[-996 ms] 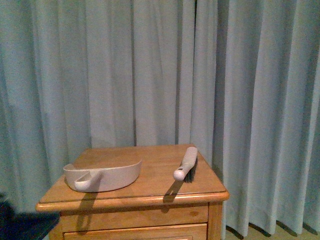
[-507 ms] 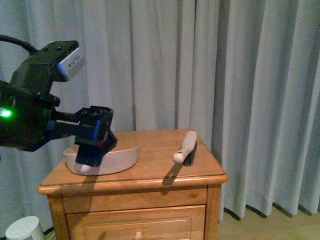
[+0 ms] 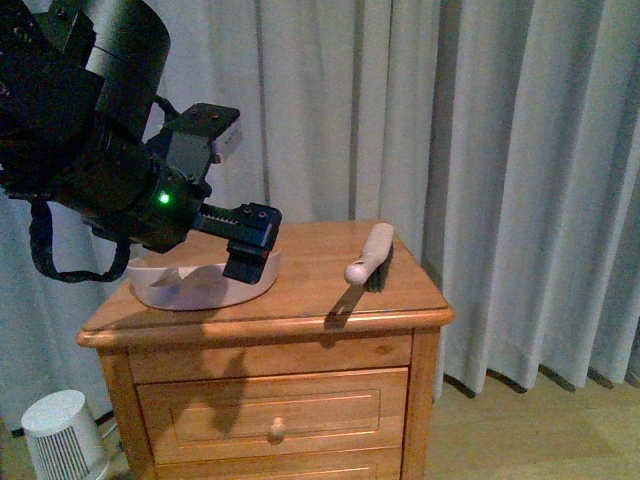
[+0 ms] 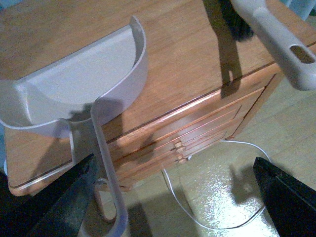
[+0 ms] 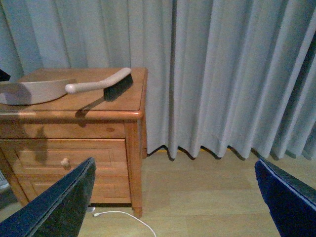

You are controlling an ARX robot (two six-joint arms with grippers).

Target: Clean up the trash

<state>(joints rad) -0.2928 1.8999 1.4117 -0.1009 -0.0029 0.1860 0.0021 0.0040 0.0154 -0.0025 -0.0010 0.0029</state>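
We're seeing the left arm extended in from the left over the counter (image 3: 320,285), forearm roughly level. The left hand (image 3: 250,250) is hanging over the right end of the dustpan (image 3: 190,290), angled down and forward. From the front we can't tell if it's touching the pan. The left wrist view is showing both fingers (image 4: 66,205) spread wide with the dustpan's handle between them, not gripped.

The dustpan is sitting at the counter's front left, its handle (image 4: 106,173) sticking out past the front edge, just beside one finger. The brush (image 3: 370,257) is lying toward the right side, apart from the pan, handle end toward the front, bristles toward the curtain (image 3: 480,150).

We're holding the right hand (image 5: 174,163) well back from the counter, off to its right, fingers spread wide and gripping nothing. It's outside the front view.

Trash isn't showing in any view, so we can't say where it is.

A white appliance (image 3: 60,435) is standing left of the counter, and a cable (image 5: 121,213) is lying on the floor (image 5: 207,197).
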